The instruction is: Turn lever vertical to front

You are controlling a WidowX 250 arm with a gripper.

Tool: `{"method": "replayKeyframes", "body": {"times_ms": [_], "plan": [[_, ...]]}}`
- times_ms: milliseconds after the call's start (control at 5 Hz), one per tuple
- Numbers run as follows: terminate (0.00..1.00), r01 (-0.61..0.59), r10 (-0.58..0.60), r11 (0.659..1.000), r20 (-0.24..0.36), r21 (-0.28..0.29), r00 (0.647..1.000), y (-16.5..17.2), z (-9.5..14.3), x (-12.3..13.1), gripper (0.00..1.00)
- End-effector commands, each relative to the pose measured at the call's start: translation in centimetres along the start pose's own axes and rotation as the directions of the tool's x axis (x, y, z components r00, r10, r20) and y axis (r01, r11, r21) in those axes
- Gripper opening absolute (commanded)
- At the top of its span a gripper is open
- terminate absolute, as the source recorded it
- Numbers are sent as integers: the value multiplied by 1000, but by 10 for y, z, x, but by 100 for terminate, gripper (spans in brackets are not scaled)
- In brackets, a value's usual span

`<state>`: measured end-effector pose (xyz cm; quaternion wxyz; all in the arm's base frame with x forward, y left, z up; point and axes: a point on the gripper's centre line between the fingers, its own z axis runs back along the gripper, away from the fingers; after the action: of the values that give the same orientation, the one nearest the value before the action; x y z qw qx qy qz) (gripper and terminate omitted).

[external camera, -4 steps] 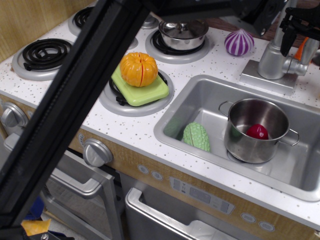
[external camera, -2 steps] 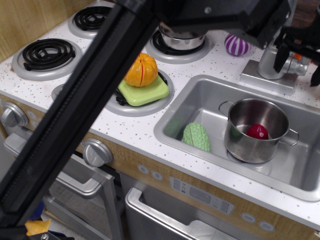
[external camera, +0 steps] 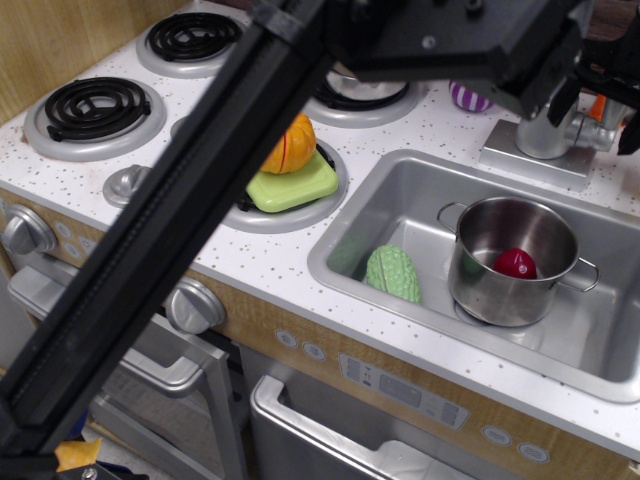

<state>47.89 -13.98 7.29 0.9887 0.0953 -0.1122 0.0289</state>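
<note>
The silver faucet column (external camera: 543, 135) stands on its flat base (external camera: 530, 160) at the back right, behind the sink. The lever (external camera: 600, 131) is a short silver stub sticking out to the right of the column. My gripper (external camera: 598, 112) is down at the lever, open. One black finger (external camera: 564, 97) is left of it by the column and the other is at the frame's right edge. The lever lies between them; I cannot tell whether they touch it. Something orange (external camera: 597, 104) shows just behind the lever.
My black arm (external camera: 230, 210) crosses the view diagonally and hides much of the stove. The sink (external camera: 400, 200) holds a steel pot (external camera: 500, 300) with a red ball (external camera: 514, 264) and a green vegetable (external camera: 393, 273). A purple onion (external camera: 468, 97) lies left of the faucet.
The gripper has come down from above the faucet to the lever's level with its fingers on either side. The arm has swung right, now covering the stove pot and part of the onion.
</note>
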Motion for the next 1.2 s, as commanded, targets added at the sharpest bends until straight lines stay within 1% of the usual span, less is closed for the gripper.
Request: {"method": "replayKeyframes", "body": {"times_ms": [0,400,600,800,1000], "plan": [[0,-9,9,1000,131,-6,991,2,35,25,100],[0,-6,11,1000,187,-27,982,3,33,36,100],[0,-7,10,1000,194,-16,981,4,31,43,0],[0,-25,26,1000,189,-11,982,3,33,42,0],[0,-58,59,998,173,-9,983,-3,38,31,0]]}}
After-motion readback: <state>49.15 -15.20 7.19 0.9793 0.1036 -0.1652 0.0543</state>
